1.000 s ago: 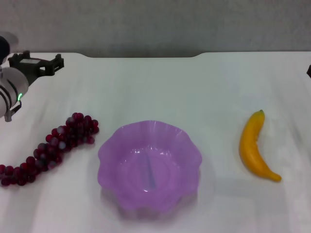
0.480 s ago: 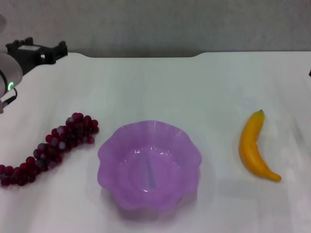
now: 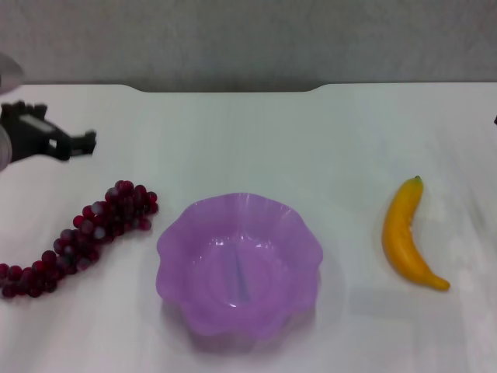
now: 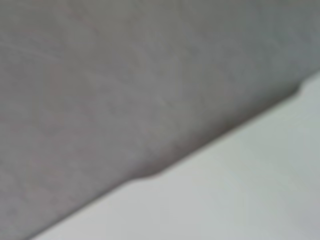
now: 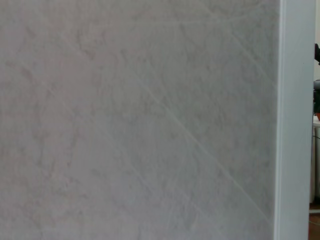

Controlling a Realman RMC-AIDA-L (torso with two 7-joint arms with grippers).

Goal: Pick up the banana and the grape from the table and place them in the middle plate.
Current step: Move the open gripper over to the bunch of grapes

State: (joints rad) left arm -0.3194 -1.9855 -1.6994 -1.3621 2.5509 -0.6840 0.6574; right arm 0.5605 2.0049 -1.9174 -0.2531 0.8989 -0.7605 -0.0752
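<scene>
Here the banana [image 3: 408,237] lies lengthwise, stem pointing away.

The middle plate [image 3: 239,264] sits on the surface [image 3: 256,140]. The grape [image 3: 78,233] lies to the plate's left, near its rim but apart. The banana [image 3: 408,237] lies to the plate's right, well apart. The left gripper [image 3: 81,144] hangs behind the grape, left of the plate.

Plain white smooth tabletop [image 3: 256,140], rounded notch along far edge. Carries translucent purple scalloped plastic dish [image 3: 239,265] at centre; long bunch of dark red-purple grapes [image 3: 78,235] left, curved yellow-orange banana [image 3: 406,235] right.
</scene>
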